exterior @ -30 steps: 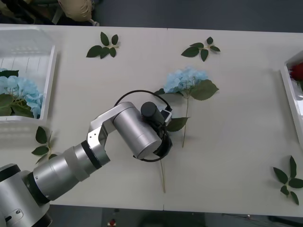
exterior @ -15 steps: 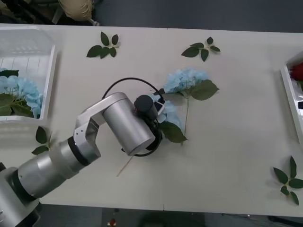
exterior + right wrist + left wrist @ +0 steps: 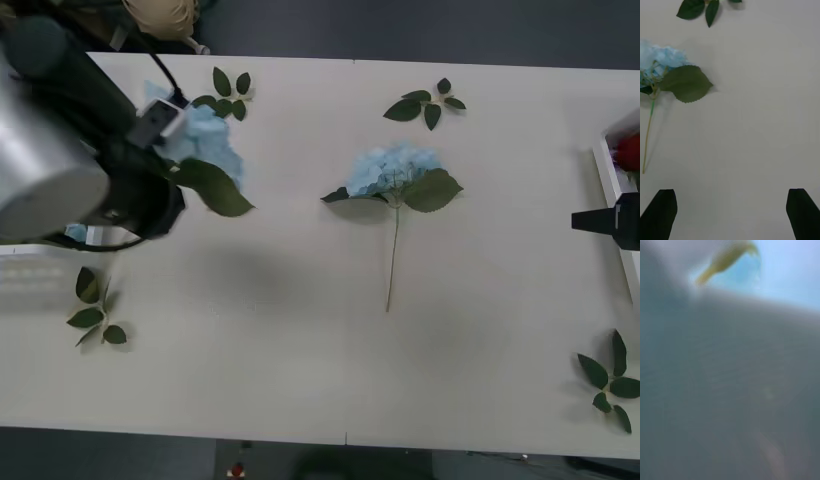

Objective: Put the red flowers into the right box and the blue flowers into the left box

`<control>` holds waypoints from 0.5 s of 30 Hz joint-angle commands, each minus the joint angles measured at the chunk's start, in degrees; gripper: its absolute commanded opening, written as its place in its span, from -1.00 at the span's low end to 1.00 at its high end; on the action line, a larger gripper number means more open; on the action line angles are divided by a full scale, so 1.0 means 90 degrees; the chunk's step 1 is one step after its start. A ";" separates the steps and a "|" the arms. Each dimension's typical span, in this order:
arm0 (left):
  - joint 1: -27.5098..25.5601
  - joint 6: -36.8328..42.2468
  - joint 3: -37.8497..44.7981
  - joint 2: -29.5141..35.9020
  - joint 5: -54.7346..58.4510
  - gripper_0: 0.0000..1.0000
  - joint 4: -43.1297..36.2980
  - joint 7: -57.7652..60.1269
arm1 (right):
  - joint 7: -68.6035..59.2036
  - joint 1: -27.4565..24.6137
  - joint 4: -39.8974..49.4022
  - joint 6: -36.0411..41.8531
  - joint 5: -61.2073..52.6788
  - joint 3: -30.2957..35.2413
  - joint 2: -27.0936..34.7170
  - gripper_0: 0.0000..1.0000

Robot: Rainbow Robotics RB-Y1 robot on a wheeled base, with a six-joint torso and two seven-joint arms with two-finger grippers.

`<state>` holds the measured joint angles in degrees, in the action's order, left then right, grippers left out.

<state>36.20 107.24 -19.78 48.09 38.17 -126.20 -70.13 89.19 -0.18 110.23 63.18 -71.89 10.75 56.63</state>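
Blue flowers: your left gripper (image 3: 165, 150) holds one cluster (image 3: 208, 140) near the left box (image 3: 40, 262); centre over it before releasing, right gripper (image 3: 732, 210) waiting wide

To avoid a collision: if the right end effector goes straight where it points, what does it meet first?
Probably bare white table; the right end effector is open, and the pale blue flower lies aside of its line.
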 commanded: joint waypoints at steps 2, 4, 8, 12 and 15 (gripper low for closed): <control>0.0284 0.0243 0.0479 0.1034 -0.0325 -1.00 0.0516 -0.1945 | -0.0886 0.0137 0.0653 -0.0428 0.0088 -0.0481 0.0036 0.72; 0.0294 0.0223 0.0508 0.1288 -0.0706 -1.00 0.0868 -0.2345 | -0.1140 0.0186 0.0780 -0.0496 0.0156 -0.0647 0.0036 0.71; 0.0333 -0.0089 0.0508 0.1483 -0.1438 -0.99 0.1649 -0.2863 | -0.1540 0.0440 0.0916 -0.0496 0.0293 -0.0999 0.0036 0.72; 0.0440 -0.0821 0.0489 0.1474 -0.1770 -1.00 0.2831 -0.3243 | -0.1902 0.0948 0.0916 -0.0496 0.0722 -0.1556 0.0026 0.72; 0.0538 -0.1661 0.0274 0.1474 -0.1936 -1.00 0.3661 -0.3292 | -0.2322 0.1387 0.0868 -0.0486 0.1103 -0.2015 -0.0042 0.72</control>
<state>37.64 96.79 -15.23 60.85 22.69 -97.30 -98.07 74.21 8.27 117.01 58.90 -63.80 -5.08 56.63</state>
